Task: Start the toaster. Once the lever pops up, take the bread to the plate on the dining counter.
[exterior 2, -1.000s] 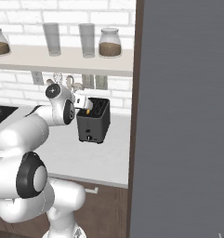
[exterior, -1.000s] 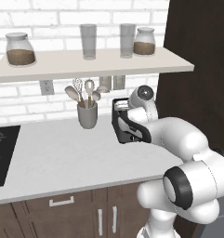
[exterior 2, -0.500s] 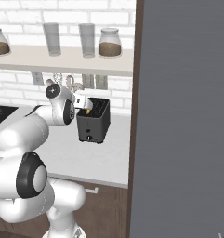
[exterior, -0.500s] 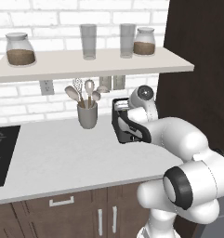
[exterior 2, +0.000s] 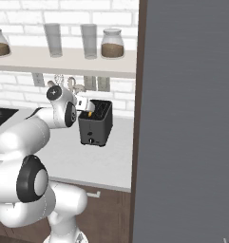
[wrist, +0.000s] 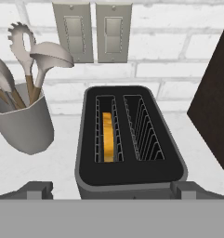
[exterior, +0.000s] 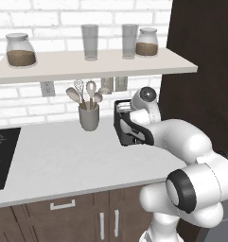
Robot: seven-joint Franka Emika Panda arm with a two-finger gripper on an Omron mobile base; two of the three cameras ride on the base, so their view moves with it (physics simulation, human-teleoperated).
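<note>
Your gripper (wrist: 111, 189) hangs above the near end of the toaster (wrist: 129, 139), looking down into both slots. The fingers (wrist: 36, 189) stand spread about as wide as the toaster body, one tip at each lower corner of the hand view, and they hold nothing.

The toaster sits on the pale worktop (exterior: 54, 156), against the brick wall, just beside the utensil cup (wrist: 20, 123) and below two wall switches (wrist: 92, 30). From the right base view its narrow knob end (exterior 2: 90, 140) faces outward, near the tall dark cabinet.

The bread (wrist: 107, 137) is in the left slot as the hand sees it, edge up, sunk among the wire guides; only its golden crust shows. The right slot is bare. You cannot see the lever here, so you cannot tell whether it is down or up.

Handling, as judgement:
- The slice looks light, thin and stiff once toasted, but brittle at the crust; squeeze gently.
- Take it across the two flat faces, near the top edge, with the fingers aligned along the slot.
- The slot is narrow and the guides crowd the slice, so narrow the fingers a good deal before going in.
- Lift straight up to avoid snagging the wires.
</note>
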